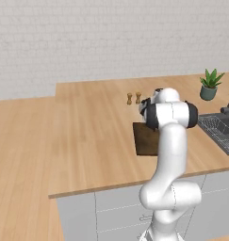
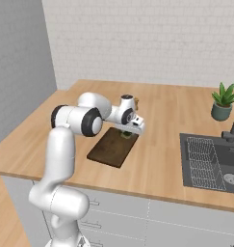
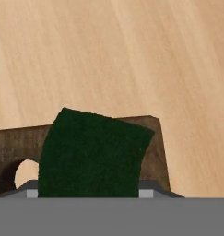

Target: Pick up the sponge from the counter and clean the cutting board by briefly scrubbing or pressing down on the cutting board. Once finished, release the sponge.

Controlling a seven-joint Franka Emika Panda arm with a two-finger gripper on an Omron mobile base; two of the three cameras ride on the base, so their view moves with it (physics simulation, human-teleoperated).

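Holding the sponge (image 3: 92, 154) between the fingers (image 3: 88, 192), closed in on its two sides. Dark green, a bit bent, tipped at a slant in the hand view. Hanging over the cutting board (image 2: 112, 146), at its far end, close above the wood; cannot tell if touching it.

Dark brown board with lines in the wood, lying flat on the bench (image 2: 162, 164), near the front edge and about midway along it. Round hole in the board (image 3: 26, 173) next to the sponge in the hand view, pale bench wood seen through it. Rounded board corner just past the sponge, with bare bench beyond.

White arm (image 1: 170, 155) bent forward over the board, hiding part of it in the left base view.

Two small brown shakers (image 1: 134, 98) side by side behind the board, toward the back of the bench. Dark sink (image 2: 210, 161) with a wire rack in it near the right end of the bench. Green plant in a dark pot (image 2: 223, 102) at the back right corner, behind the sink. Grey drawers (image 2: 152, 217) under the front edge.
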